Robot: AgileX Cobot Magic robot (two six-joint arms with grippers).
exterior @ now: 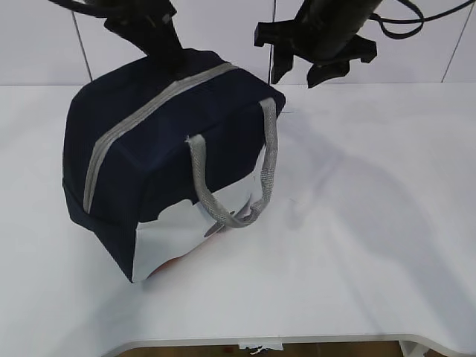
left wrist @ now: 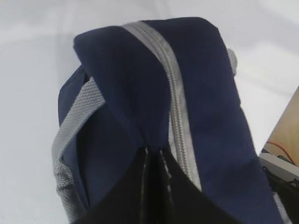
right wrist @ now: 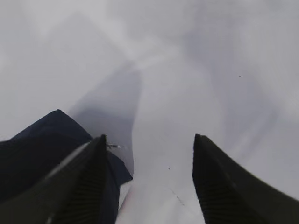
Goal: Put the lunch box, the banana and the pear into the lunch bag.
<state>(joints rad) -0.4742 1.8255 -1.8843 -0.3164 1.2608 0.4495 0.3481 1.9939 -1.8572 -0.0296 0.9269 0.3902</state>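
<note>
The navy lunch bag (exterior: 149,149) stands tilted on the white table, its grey zipper (exterior: 141,119) closed along the top and a grey handle (exterior: 238,186) hanging over its white lower panel. My left gripper (exterior: 167,56) is shut on a pinch of the bag's navy fabric at its far top end; in the left wrist view the fingers (left wrist: 154,186) meet on the fabric beside the zipper (left wrist: 175,107). My right gripper (exterior: 312,71) hangs open and empty above the table behind the bag's right corner; its fingers (right wrist: 88,186) show a corner of the bag (right wrist: 42,149). The lunch box, banana and pear are hidden.
The white table (exterior: 372,223) stretches to the right and front of the bag, with its front edge (exterior: 297,341) near the bottom. A white wall stands behind. A strip of floor with cables (left wrist: 285,154) shows past the table in the left wrist view.
</note>
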